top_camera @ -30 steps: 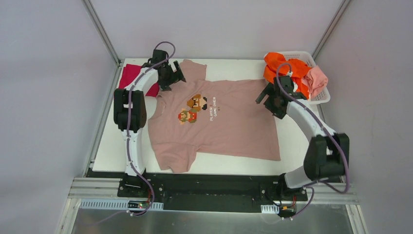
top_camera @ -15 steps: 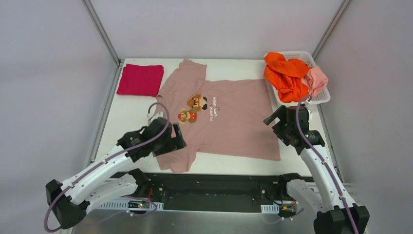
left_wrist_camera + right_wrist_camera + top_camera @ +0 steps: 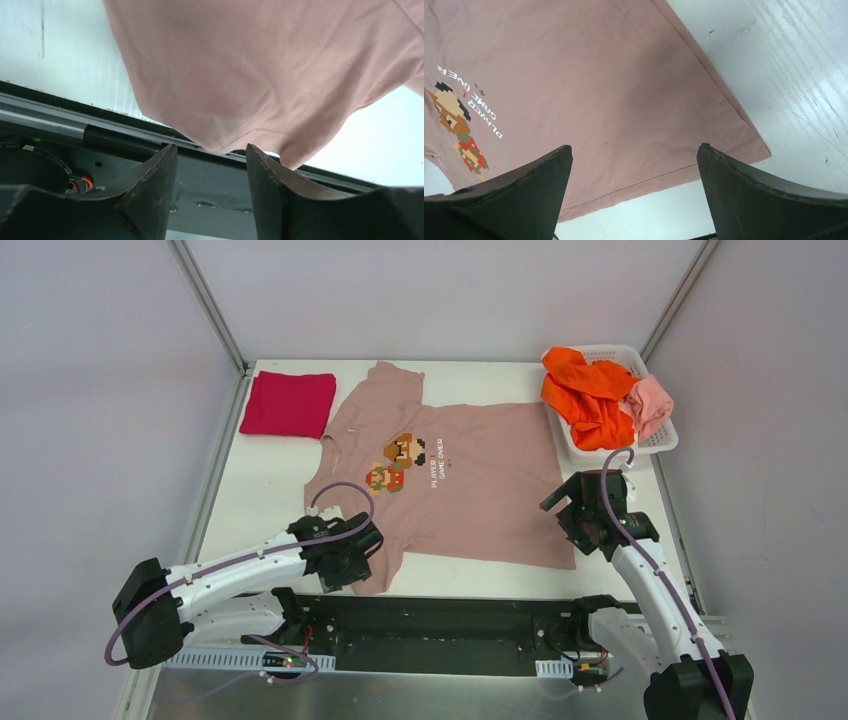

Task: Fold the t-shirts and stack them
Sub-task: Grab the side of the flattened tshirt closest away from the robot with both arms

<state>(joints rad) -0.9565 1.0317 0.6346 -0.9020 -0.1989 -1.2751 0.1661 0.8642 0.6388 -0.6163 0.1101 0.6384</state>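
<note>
One dusty-pink tee (image 3: 470, 490) lies flat on the table (image 3: 245, 510), print up. Its near sleeve hem sits right at the tips of the left gripper (image 3: 211, 148), jaws half spread, nothing between them. The right gripper (image 3: 634, 147), jaws spread wide, hovers over the tee's near right corner.

The dusty-pink t-shirt (image 3: 470, 500) carries white block lettering (image 3: 438, 462) on its chest. It reads "PLAYER 1" and "GAME OVER" in two short lines, just beside the pixel game figures (image 3: 396, 464). In the right wrist view the same words appear upside down.
</note>
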